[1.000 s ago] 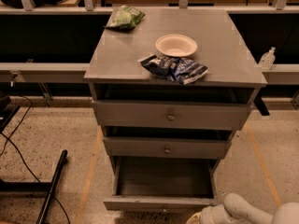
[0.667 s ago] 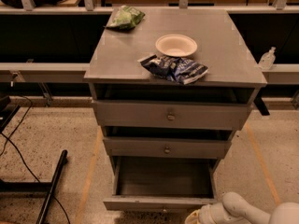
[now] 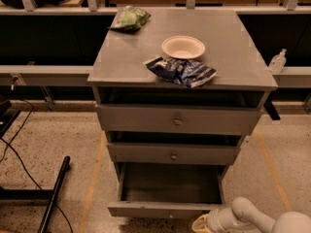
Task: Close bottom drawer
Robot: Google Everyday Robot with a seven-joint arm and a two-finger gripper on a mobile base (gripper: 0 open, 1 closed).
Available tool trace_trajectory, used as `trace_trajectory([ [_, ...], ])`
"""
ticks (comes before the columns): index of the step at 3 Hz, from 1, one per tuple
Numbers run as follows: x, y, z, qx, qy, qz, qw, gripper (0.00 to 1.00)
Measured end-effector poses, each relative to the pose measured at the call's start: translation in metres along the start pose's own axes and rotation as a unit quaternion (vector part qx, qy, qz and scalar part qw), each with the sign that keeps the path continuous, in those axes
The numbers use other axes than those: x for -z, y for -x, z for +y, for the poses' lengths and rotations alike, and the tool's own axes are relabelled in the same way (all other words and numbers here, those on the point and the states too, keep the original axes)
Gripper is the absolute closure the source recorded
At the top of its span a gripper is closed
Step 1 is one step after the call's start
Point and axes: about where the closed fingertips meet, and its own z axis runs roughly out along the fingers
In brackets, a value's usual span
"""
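Observation:
The bottom drawer is the lowest of three grey drawers in the cabinet and stands pulled far out, its plain grey inside showing. Its flat, low front panel is near the bottom edge of the camera view. My gripper is at the bottom edge, just below and to the right of that front panel, at the end of my white arm. Its fingers are mostly in view at the frame edge. The middle drawer and the top drawer stick out slightly.
On the cabinet top lie a white bowl, a blue chip bag and a green bag. A black bar and cables lie on the floor at left. A bottle stands on a shelf at right.
My arm and gripper have shifted slightly left toward the bottom drawer's front. The drawer has moved slightly inward.

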Motion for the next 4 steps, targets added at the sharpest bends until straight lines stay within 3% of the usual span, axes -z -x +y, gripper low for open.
trace_trajectory([
  [4,-0.006,0.016,-0.033,0.019,-0.005,-0.012,0.9997,1.00],
])
